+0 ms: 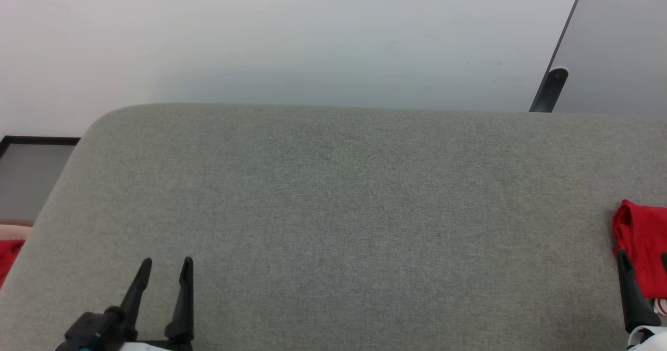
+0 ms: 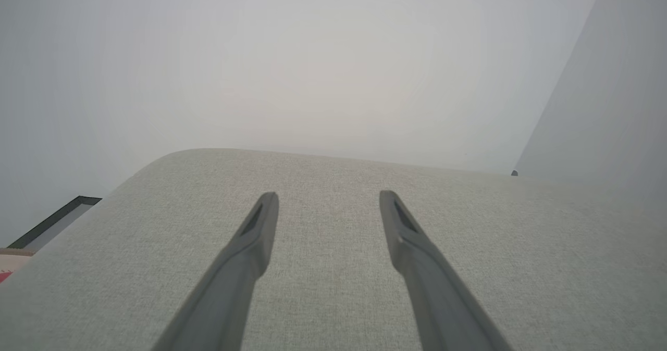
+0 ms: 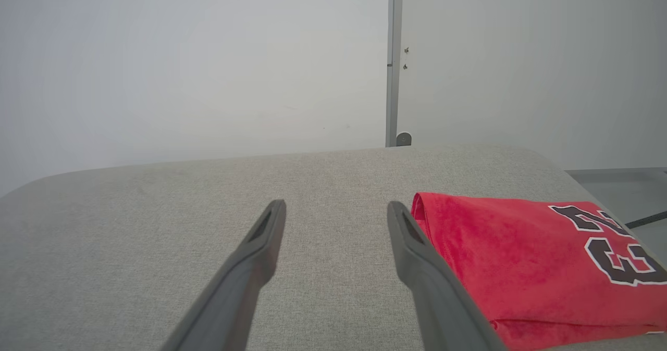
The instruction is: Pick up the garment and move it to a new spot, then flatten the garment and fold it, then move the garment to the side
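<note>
Since the garment (image 3: 521, 257) lies folded at the right edge of the grey surface (image 1: 333, 210), just right of the right gripper (image 3: 336, 210) (long axis running rightward), that arm is nearer. Both sets of fingers are spread wide and empty, with the left gripper (image 1: 165, 265) well apart.

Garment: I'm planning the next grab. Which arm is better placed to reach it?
Right. The open right gripper has the folded garment right beside its finger, while the left gripper, also open, sits across the grey surface from it.

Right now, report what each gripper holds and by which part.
Nothing is held. The left gripper and right gripper stand open and empty; the garment lies folded beside the right one.
</note>
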